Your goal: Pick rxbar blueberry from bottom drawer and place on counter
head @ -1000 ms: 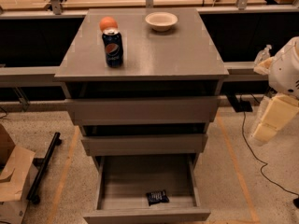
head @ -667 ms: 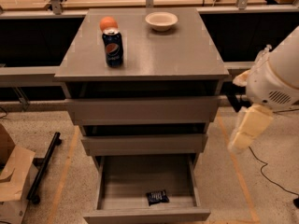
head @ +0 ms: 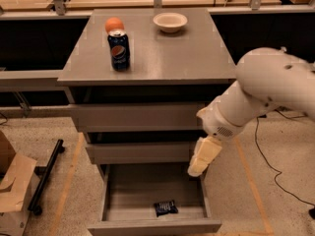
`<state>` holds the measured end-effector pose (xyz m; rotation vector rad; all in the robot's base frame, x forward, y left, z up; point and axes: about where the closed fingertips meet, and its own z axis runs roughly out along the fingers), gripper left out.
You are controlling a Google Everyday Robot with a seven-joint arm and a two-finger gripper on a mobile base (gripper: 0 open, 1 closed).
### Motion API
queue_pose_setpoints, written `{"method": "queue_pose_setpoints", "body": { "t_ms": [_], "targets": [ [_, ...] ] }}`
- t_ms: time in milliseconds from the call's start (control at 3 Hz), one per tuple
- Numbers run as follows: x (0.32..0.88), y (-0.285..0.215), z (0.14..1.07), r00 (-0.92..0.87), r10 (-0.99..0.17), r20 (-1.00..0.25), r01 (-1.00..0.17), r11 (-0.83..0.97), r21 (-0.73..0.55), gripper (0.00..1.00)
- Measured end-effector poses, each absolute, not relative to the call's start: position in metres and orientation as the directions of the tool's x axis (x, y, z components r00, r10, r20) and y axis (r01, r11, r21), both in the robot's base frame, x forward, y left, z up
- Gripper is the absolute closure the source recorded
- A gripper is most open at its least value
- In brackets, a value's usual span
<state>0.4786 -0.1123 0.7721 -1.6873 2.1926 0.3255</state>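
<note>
The bottom drawer (head: 152, 226) of the grey cabinet is pulled out. The rxbar blueberry (head: 165, 207), a small dark wrapper, lies flat on the drawer floor near the front. My gripper (head: 196, 168) hangs from the white arm at the drawer's back right corner, above and to the right of the bar, apart from it. The grey counter (head: 167, 53) is the cabinet's top.
A blue Pepsi can (head: 119, 49) stands on the counter with an orange ball (head: 114, 24) behind it and a white bowl (head: 170, 21) at the back. A cardboard box (head: 14, 186) and a black bar (head: 45, 177) lie on the floor at left. Cables run on the floor at right.
The arm has swung in from the right and lowered, bringing the gripper from beside the cabinet to over the open bottom drawer's right side.
</note>
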Motion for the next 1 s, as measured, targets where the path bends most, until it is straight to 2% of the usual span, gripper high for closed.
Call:
{"method": "queue_pose_setpoints", "body": {
  "t_ms": [667, 1000],
  "targets": [
    [0.486, -0.107, 0.762, -0.222, -0.887, -0.406, -0.963, 0.265, -0.053, 0.00],
    [0.483, -0.100, 0.727, -0.232, -0.870, -0.434, -0.962, 0.270, -0.027, 0.00]
  ]
}}
